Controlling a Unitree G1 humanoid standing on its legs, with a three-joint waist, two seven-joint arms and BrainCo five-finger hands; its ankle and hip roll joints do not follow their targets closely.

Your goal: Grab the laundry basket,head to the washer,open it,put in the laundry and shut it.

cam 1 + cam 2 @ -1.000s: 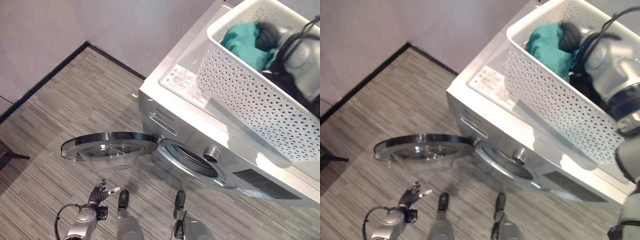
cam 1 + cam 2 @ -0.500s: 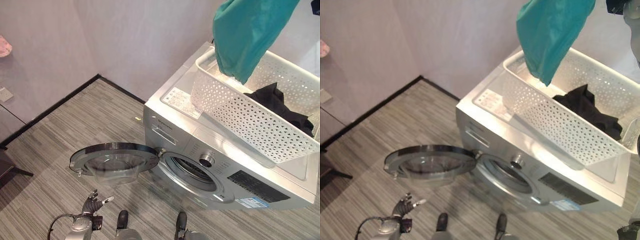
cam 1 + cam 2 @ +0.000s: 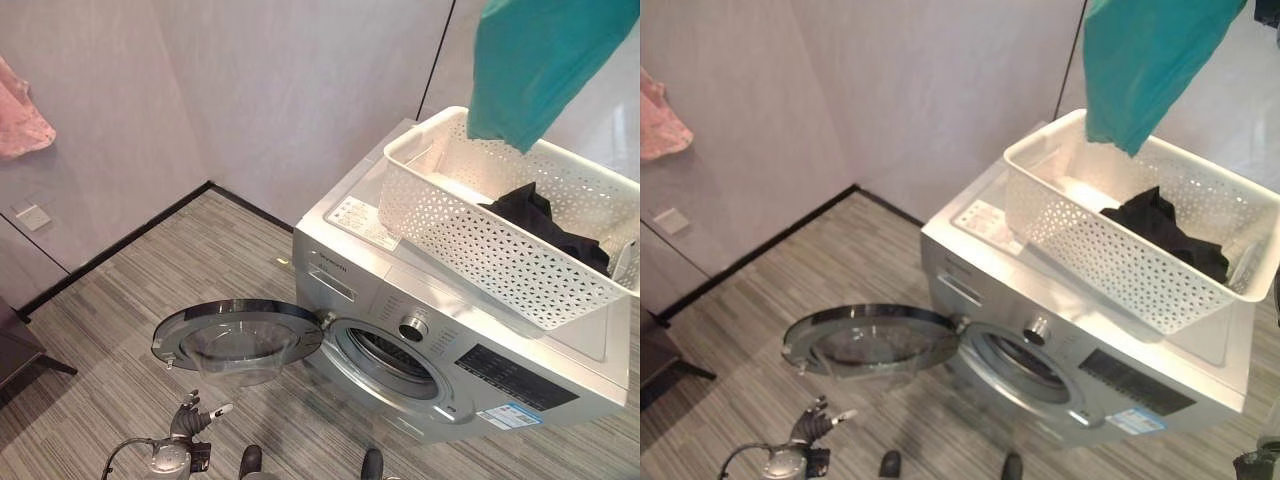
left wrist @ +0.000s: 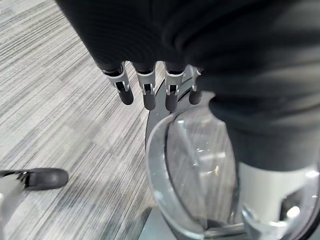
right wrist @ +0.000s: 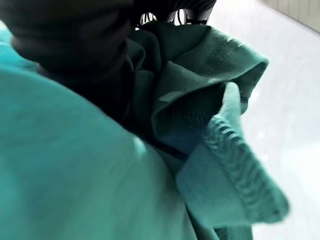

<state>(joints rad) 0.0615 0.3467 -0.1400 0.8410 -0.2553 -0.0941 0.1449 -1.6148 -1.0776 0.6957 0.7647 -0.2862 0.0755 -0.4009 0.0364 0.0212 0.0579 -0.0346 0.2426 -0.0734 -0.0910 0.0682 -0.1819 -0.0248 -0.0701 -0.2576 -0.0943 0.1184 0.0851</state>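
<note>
Lifting a teal garment clear of the white laundry basket atop the washer; right hand clenches it. Door open; black garment remains; left hand relaxed. Loading, shutting pending.

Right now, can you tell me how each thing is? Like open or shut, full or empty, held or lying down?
Washer door: swung wide open.
Washer drum: looks empty.
Laundry basket: upright on top of the washer.
Teal garment: lifted, hanging above the basket.
Black garment: lying inside the basket.
Right hand: fingers closed on the teal garment.
Left hand: open, fingers straight, holding nothing, low by the door.
</note>
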